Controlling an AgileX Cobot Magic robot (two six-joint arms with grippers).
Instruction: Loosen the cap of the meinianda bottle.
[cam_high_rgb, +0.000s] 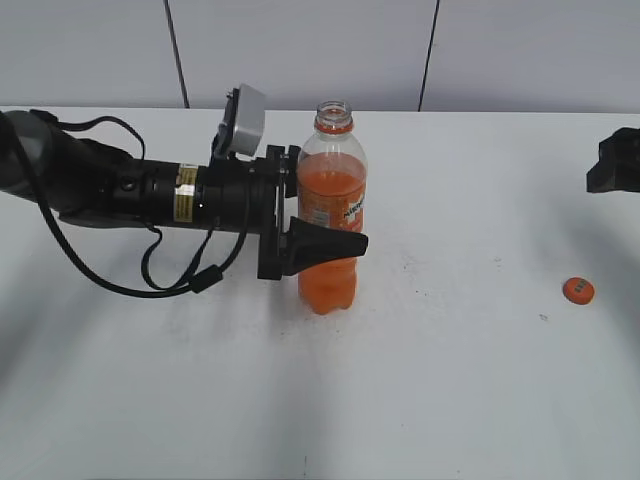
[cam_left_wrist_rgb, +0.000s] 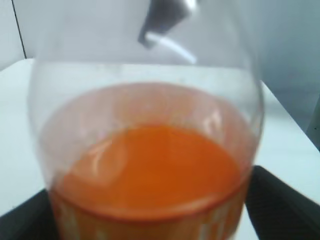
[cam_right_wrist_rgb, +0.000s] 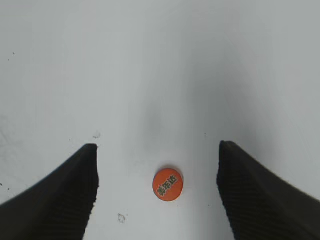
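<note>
The meinianda bottle (cam_high_rgb: 331, 215) stands upright on the white table, its mouth open with no cap on it. My left gripper (cam_high_rgb: 325, 243) is open around the bottle's labelled middle. In the left wrist view the bottle (cam_left_wrist_rgb: 150, 170) fills the frame, orange drink showing through the clear wall, with black finger parts at both lower corners. The orange cap (cam_high_rgb: 578, 290) lies flat on the table at the right. In the right wrist view the cap (cam_right_wrist_rgb: 167, 183) lies top up between the two black fingers of my right gripper (cam_right_wrist_rgb: 157, 192), which is open and above it.
The white table (cam_high_rgb: 450, 400) runs to a grey panelled wall at the back. The right arm's black body (cam_high_rgb: 615, 160) shows at the right edge. A black cable (cam_high_rgb: 150, 275) loops under the left arm.
</note>
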